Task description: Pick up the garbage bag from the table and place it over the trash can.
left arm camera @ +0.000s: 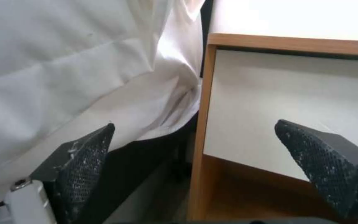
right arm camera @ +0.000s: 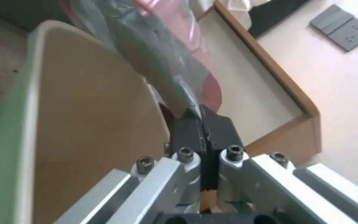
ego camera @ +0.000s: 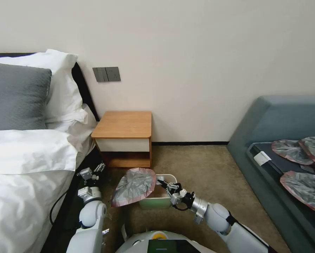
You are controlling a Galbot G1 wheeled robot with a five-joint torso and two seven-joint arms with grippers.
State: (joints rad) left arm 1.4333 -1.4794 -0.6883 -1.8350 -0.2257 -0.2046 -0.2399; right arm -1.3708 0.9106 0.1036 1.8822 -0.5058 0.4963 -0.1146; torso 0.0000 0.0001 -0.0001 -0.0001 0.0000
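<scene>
The garbage bag (ego camera: 135, 187), silver-grey with a pink-red rim, hangs flat over the left part of the trash can (ego camera: 158, 202), a pale green bin on the carpet in front of the table (ego camera: 124, 124). My right gripper (ego camera: 161, 182) is shut on the bag's right edge, just above the bin's opening. In the right wrist view its fingers (right arm camera: 187, 130) pinch the crinkled bag (right arm camera: 162, 59) next to the bin's inner wall (right arm camera: 88, 118). My left gripper (ego camera: 94, 171) stands open by the bed, left of the bag, its pads (left arm camera: 84, 155) wide apart facing the table's white drawer front (left arm camera: 286, 102).
A bed with white sheets (ego camera: 24, 168) and pillows lies on the left, close to my left arm. A blue-grey sofa (ego camera: 284, 140) on the right carries several more bags (ego camera: 305, 186). Carpet (ego camera: 203, 168) lies between the bin and the sofa.
</scene>
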